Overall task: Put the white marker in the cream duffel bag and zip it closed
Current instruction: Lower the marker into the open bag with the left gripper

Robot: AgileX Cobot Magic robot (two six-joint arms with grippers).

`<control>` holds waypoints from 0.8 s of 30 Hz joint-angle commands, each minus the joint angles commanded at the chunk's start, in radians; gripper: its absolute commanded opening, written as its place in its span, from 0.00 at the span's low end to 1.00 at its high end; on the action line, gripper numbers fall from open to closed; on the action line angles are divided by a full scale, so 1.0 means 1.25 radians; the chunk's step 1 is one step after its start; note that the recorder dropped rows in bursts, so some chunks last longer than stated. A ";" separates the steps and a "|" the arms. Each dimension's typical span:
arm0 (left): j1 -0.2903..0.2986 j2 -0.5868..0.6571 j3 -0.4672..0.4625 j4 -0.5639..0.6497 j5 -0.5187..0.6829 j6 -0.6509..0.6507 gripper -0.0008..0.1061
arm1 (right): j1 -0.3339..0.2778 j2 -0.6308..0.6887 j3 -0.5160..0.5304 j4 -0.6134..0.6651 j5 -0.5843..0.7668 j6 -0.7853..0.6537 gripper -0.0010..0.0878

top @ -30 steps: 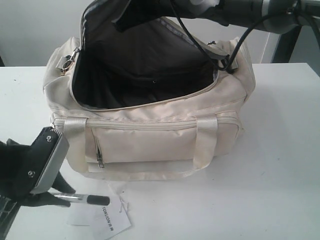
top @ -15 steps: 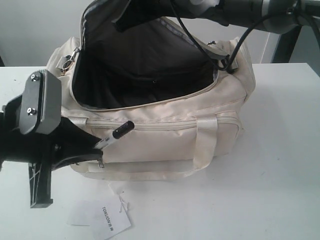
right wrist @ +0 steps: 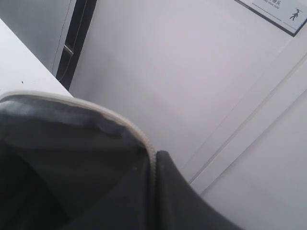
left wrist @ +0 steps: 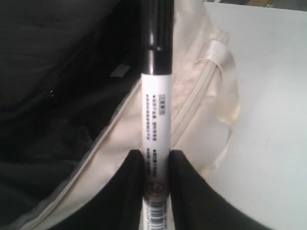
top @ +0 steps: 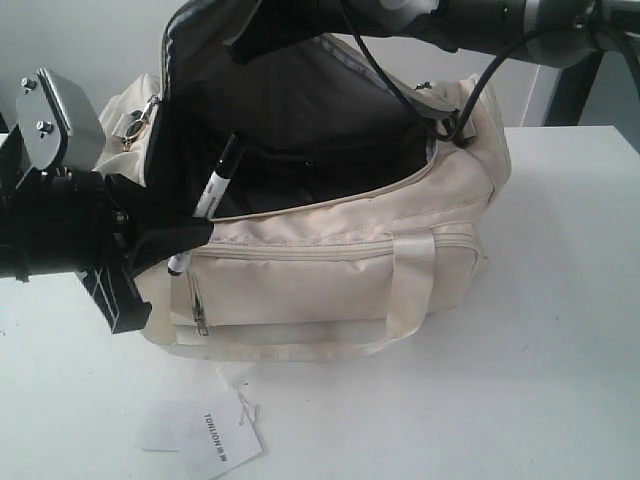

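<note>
The cream duffel bag (top: 330,270) stands open on the white table, its dark lining (top: 300,130) showing. My left gripper (top: 185,245) is shut on the white marker (top: 213,190) at the bag's front left rim; the black cap points up over the opening. In the left wrist view the marker (left wrist: 156,115) sits clamped between both black fingers (left wrist: 129,191), above the bag's rim (left wrist: 192,100). My right gripper (top: 250,35) holds the bag's raised top flap (top: 200,40) up at the back; in the right wrist view the flap's zipper edge (right wrist: 149,153) is pinched between the jaws.
A flat white paper tag (top: 205,440) with printed text lies on the table (top: 560,330) in front of the bag. The right arm and its black cable (top: 400,95) cross over the bag's opening. A wall stands behind the table.
My left gripper has lifted the marker from the table near the tag, up and toward the bag. The marker's cap now points up over the opening. The right arm has held still.
</note>
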 joint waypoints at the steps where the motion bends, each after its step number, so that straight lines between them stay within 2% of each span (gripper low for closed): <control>1: 0.000 0.000 -0.001 -0.017 -0.013 0.000 0.01 | 0.000 0.000 0.000 0.000 0.000 0.000 0.01; 10: 0.000 0.000 -0.043 -0.082 -0.023 0.000 0.01 | 0.000 0.000 0.000 0.000 0.000 0.000 0.01; 24: 0.000 0.032 -0.134 -0.082 -0.103 -0.012 0.01 | 0.000 0.000 0.000 0.000 0.000 0.000 0.01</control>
